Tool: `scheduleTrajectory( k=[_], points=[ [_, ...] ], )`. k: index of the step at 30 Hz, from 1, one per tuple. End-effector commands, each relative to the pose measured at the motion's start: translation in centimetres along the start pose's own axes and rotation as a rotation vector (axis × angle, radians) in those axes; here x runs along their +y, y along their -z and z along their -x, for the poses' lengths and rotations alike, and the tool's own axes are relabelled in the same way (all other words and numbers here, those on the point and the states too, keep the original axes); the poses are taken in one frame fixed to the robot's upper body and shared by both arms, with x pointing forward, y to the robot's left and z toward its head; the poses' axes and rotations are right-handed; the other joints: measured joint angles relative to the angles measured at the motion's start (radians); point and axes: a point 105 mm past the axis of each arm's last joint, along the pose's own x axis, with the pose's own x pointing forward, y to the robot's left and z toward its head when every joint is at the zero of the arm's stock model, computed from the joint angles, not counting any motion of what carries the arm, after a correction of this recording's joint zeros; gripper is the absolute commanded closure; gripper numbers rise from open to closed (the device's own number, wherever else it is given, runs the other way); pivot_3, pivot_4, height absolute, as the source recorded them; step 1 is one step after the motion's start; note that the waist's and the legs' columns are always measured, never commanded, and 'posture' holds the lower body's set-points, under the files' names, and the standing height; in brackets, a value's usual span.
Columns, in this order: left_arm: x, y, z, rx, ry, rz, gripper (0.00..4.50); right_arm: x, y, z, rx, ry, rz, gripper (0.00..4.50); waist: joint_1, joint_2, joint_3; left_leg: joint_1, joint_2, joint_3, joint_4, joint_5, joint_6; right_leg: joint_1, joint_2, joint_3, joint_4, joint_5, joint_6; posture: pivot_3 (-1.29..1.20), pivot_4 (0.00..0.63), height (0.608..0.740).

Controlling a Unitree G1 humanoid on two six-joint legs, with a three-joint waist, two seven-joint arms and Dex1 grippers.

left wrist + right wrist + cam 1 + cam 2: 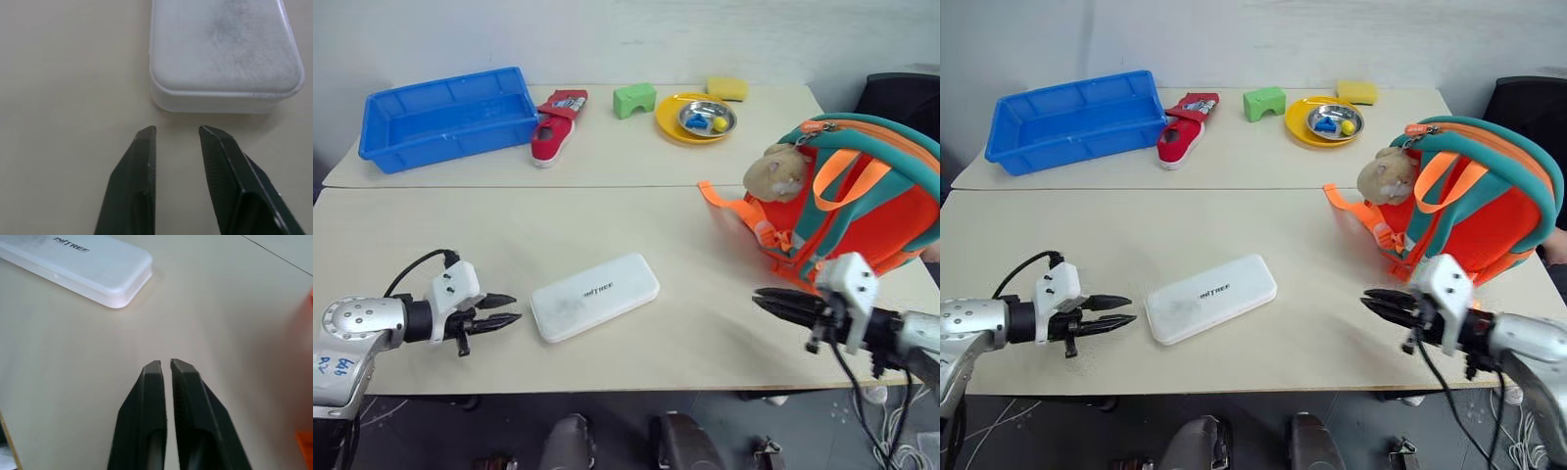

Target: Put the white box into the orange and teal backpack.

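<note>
At left, left gripper [509, 310] sits just beside the near end of the white box [595, 296], jaws narrowed to a small gap, holding nothing. Box lies flat mid-table, untouched. Right gripper [766, 299] is pinched shut, empty, near the orange and teal backpack [862, 201] at far right. Risks: gap looks too narrow for the box, so advancing would just shove it; backpack opening may sag shut.

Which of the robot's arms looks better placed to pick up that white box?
Likely the left. The left gripper points at the white box's near end, fingers slightly apart, close by. The right gripper is shut and farther off, beside the orange and teal backpack.
</note>
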Motion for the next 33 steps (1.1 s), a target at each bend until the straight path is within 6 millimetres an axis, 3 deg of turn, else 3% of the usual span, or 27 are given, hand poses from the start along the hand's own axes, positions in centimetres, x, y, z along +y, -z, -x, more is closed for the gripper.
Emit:
scheduleTrajectory(
  k=[1,6,12,20,28,33],
  points=[
    [-0.6,-0.6,-1.2,-0.012,0.023,-0.053,4.31,-0.9,-0.1,-2.4,0.001,0.038,0.031,4.50,0.000,0.000,0.000,0.000,0.000,0.000,0.000,0.000,0.000,0.000,0.000,0.000,0.000,0.000,0.000,0.00,0.150,0.740],
    [-0.6,-0.5,-2.5,-0.011,0.022,-0.047,4.44,-2.1,1.0,-6.2,0.043,0.090,0.035,4.50,0.001,0.000,0.000,-0.001,0.000,0.001,0.002,0.001,0.000,-0.001,0.000,0.000,0.002,0.000,0.000,0.00,0.150,0.740],
    [0.8,-0.9,-3.9,-0.032,-0.008,-0.062,4.44,-3.1,1.8,-9.0,0.075,0.132,0.049,4.50,0.002,0.000,0.000,-0.002,-0.001,0.001,0.004,0.001,0.000,-0.002,0.000,0.000,0.005,0.000,0.000,0.00,0.150,0.740],
    [1.7,-2.7,-5.8,-0.084,0.019,-0.106,4.44,-3.3,2.1,-9.3,0.075,0.133,0.047,4.50,0.004,0.000,0.000,-0.002,-0.001,0.001,0.004,0.004,-0.004,-0.003,0.000,-0.001,0.005,0.000,0.000,0.00,0.150,0.740],
    [2.7,-3.9,-8.9,-0.114,0.033,-0.154,4.44,-1.5,1.4,-8.6,0.035,0.091,0.020,4.50,0.006,0.000,0.000,-0.002,0.000,0.001,0.005,0.004,-0.005,-0.003,0.001,-0.002,0.006,0.000,0.000,0.00,0.150,0.740],
    [3.7,-4.1,-9.5,-0.118,0.023,-0.162,4.44,-1.3,2.1,-8.0,0.059,0.106,0.022,4.50,0.007,0.000,0.000,-0.002,0.000,0.000,0.006,0.004,-0.005,-0.002,0.001,-0.002,0.007,0.000,0.000,0.00,0.150,0.740]
  ],
)
